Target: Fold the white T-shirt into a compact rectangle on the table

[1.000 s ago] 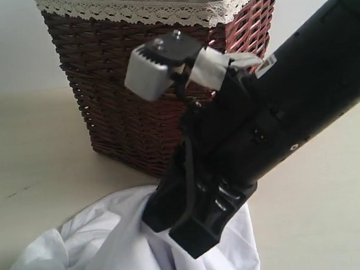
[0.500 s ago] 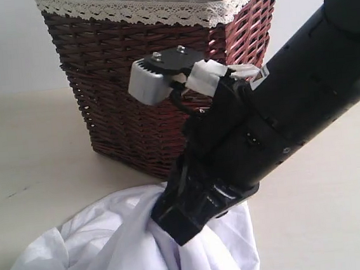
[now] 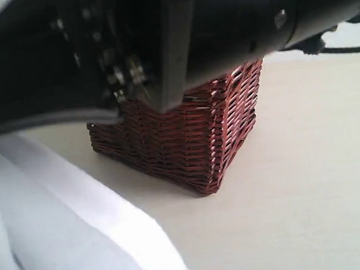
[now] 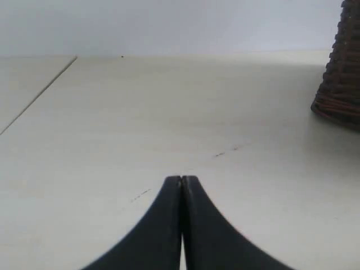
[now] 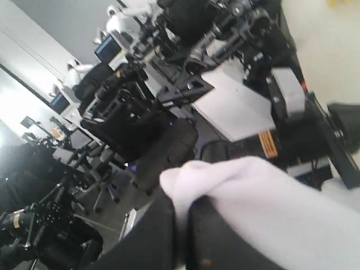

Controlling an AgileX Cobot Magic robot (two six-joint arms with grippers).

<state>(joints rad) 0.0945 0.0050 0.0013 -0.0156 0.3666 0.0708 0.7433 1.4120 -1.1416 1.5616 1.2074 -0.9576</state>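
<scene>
The white T-shirt point(image 3: 62, 235) rises in a taut sheet from the table point(image 3: 300, 193) at the lower left of the exterior view. My right gripper point(image 5: 181, 205) is shut on a bunched fold of the T-shirt point(image 5: 281, 202) and is lifted high, its camera looking out over the room. The right arm point(image 3: 189, 32) fills the top of the exterior view, close to the camera, and hides its own jaws there. My left gripper point(image 4: 181, 179) is shut on nothing, low over the bare table point(image 4: 169, 112).
A brown wicker basket point(image 3: 187, 141) stands on the table behind the shirt, its top hidden by the arm. The basket point(image 4: 340, 84) also shows at the edge of the left wrist view. Desks, chairs and equipment point(image 5: 140, 112) fill the room beyond.
The right arm has swung up and across, close to the exterior camera, pulling the shirt up with it. The cloth, bunched on the table before, now stretches upward at the left.
</scene>
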